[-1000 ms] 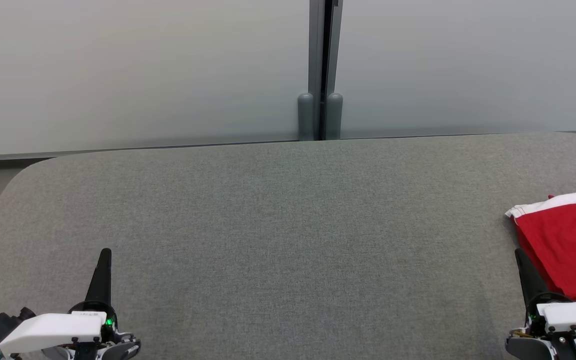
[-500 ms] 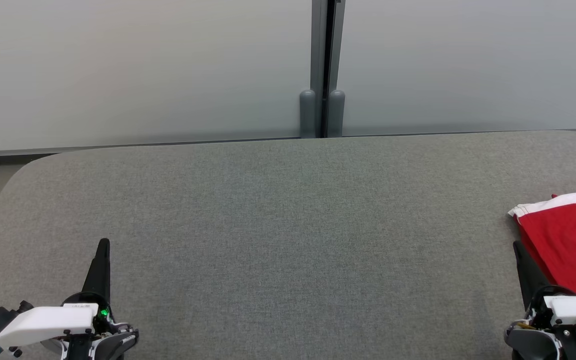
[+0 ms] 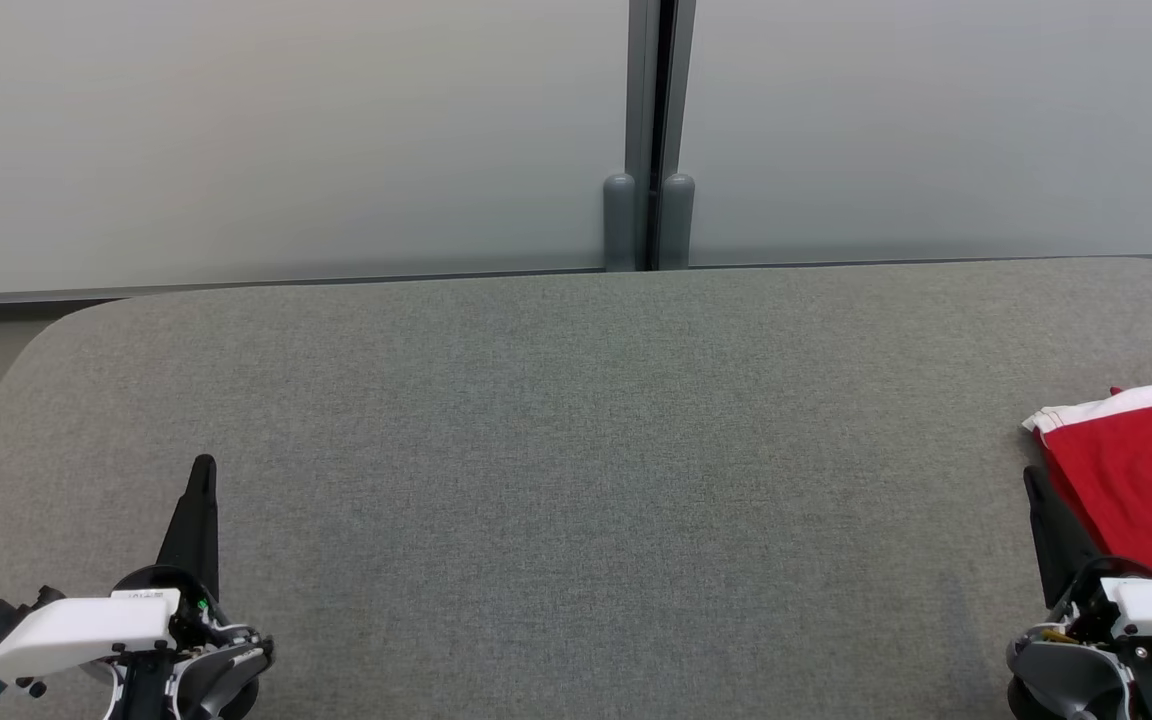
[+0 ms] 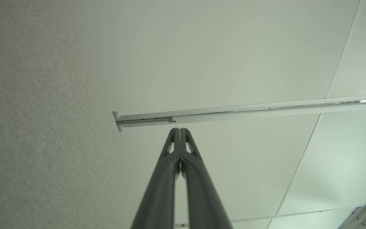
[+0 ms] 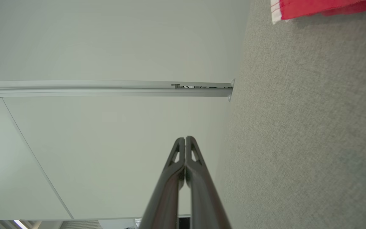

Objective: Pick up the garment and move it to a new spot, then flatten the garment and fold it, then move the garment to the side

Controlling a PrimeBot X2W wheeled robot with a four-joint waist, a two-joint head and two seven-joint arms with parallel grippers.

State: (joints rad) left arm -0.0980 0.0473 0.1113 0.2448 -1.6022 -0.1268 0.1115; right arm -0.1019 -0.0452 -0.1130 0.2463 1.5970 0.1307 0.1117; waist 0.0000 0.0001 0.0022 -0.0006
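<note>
Garment [image 3: 1136, 480], red with white edge, at right edge of grey worktop [image 3: 576, 450] in head view, its corner upper right in right wrist view, left gripper [image 3: 202, 468] and right gripper [image 3: 1032, 478] both pressed together

Red garment [image 3: 1141, 485] with white trim lies folded, far right.

In the head view the red garment [image 3: 1136, 480] runs off the right edge, so you can't tell its full shape; the right gripper [image 3: 1031, 473] covers its near corner, itself cropped below.
</note>
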